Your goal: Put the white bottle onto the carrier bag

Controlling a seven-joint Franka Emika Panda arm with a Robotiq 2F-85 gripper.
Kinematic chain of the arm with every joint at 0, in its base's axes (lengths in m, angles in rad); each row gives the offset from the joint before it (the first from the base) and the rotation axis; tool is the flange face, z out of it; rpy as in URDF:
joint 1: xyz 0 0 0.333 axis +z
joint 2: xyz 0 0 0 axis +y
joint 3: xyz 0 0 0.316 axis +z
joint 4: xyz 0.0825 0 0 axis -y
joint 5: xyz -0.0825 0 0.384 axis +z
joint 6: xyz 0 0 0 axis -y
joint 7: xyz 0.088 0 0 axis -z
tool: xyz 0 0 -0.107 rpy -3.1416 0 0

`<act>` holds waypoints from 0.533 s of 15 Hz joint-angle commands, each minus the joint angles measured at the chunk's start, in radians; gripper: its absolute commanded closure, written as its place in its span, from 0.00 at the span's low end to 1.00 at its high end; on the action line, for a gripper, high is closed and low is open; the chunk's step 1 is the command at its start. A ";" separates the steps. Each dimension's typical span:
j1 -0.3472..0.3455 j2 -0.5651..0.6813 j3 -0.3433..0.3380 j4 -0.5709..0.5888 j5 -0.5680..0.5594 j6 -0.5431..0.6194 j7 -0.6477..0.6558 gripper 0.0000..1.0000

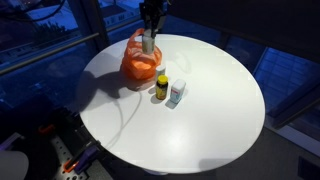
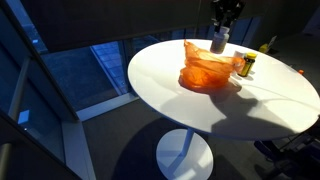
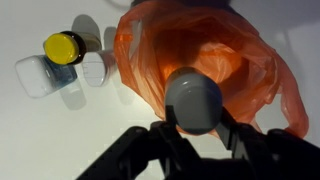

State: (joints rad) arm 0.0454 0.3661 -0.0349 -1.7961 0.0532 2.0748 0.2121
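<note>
My gripper (image 3: pixel 193 125) is shut on the white bottle (image 3: pixel 193 100), with one finger on each side of it. It holds the bottle upright, just over the orange carrier bag (image 3: pixel 250 60). In both exterior views the bottle (image 1: pixel 148 43) (image 2: pixel 218 42) hangs from the gripper (image 1: pixel 150 33) (image 2: pixel 221 30) above the far part of the bag (image 1: pixel 138 66) (image 2: pixel 207 68). I cannot tell whether the bottle touches the bag. The bag lies crumpled on the round white table (image 1: pixel 215 110) (image 2: pixel 270 110).
A yellow bottle (image 1: pixel 161 87) (image 2: pixel 248 65) (image 3: pixel 63 47) and a pale bluish-white small container (image 1: pixel 177 94) (image 3: pixel 38 76) stand side by side close to the bag. A small white round thing (image 3: pixel 93 68) sits between them and the bag. Dark windows and floor surround the table.
</note>
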 commanded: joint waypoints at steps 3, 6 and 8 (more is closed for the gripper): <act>0.006 -0.001 0.016 -0.077 -0.012 0.053 -0.007 0.81; 0.011 0.024 0.010 -0.099 -0.037 0.113 -0.002 0.81; 0.011 0.045 0.008 -0.110 -0.049 0.156 0.001 0.81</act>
State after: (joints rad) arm 0.0548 0.3961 -0.0218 -1.8877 0.0321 2.1777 0.2112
